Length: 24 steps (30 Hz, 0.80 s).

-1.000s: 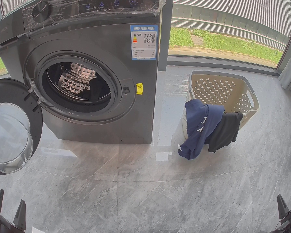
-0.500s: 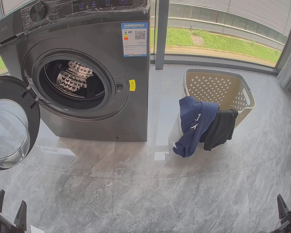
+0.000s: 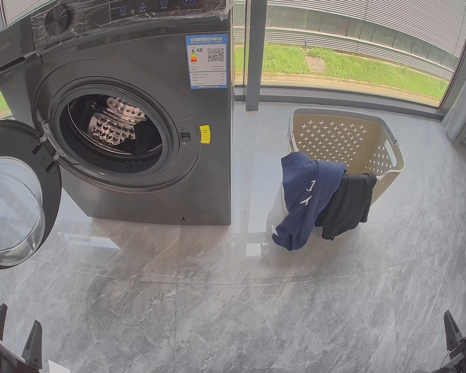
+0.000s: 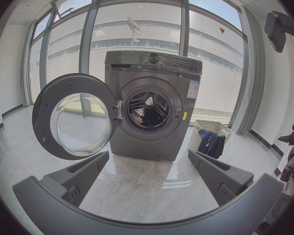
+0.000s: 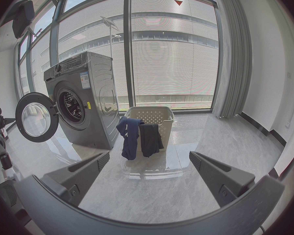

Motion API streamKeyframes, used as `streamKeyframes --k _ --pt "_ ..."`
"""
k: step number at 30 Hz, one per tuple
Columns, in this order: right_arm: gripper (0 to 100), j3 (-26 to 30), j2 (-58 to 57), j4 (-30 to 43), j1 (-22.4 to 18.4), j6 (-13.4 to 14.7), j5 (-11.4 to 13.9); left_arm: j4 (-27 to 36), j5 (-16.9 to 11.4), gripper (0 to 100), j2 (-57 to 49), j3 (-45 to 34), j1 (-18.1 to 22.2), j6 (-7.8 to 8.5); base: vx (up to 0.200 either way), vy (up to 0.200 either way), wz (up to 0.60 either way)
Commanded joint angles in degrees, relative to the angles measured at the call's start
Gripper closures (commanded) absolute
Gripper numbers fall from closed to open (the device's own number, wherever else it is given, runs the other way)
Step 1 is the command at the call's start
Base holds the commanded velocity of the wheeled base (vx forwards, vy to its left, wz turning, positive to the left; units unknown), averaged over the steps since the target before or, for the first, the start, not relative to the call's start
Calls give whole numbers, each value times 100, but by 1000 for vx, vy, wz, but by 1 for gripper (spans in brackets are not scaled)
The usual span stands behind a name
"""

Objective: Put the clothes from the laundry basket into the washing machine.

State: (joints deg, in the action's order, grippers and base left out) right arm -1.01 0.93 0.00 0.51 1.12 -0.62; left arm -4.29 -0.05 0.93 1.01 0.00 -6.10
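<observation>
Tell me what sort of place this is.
Likely a laundry test area in a glass-walled room, not a home: a washing machine with wrapped controls and an open door, a laundry basket draped with clothes beside it, and tall windows behind.

Head: mounted high, looking forward and down over the floor (image 3: 233, 306) at washing machine (image 3: 197, 182) on the left and laundry basket (image 3: 341, 138) on the right, mid-range. Left wrist: low, roughly level, sighting between spread fingers of left tool (image 4: 147, 153) straight at machine front and open door (image 4: 75, 115), basket small beside it. Right wrist: likewise low and level, sighting through right tool (image 5: 149, 154) at basket front, machine oblique. Shared by all three: machine, door, basket, draped clothes (image 3: 316, 198).
</observation>
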Motion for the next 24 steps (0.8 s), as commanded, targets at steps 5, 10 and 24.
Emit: streamKeyframes --k 5,10,24 --pt "0 92 -93 0 2 2 1 -2 -13 0 -93 -101 0 65 0 -40 0" --pt "0 92 -93 0 2 2 1 -2 -21 0 -93 -101 9 390 0 0 0" --pt "0 92 -93 9 2 2 1 -2 -4 0 -93 -101 9 750 0 0 0"
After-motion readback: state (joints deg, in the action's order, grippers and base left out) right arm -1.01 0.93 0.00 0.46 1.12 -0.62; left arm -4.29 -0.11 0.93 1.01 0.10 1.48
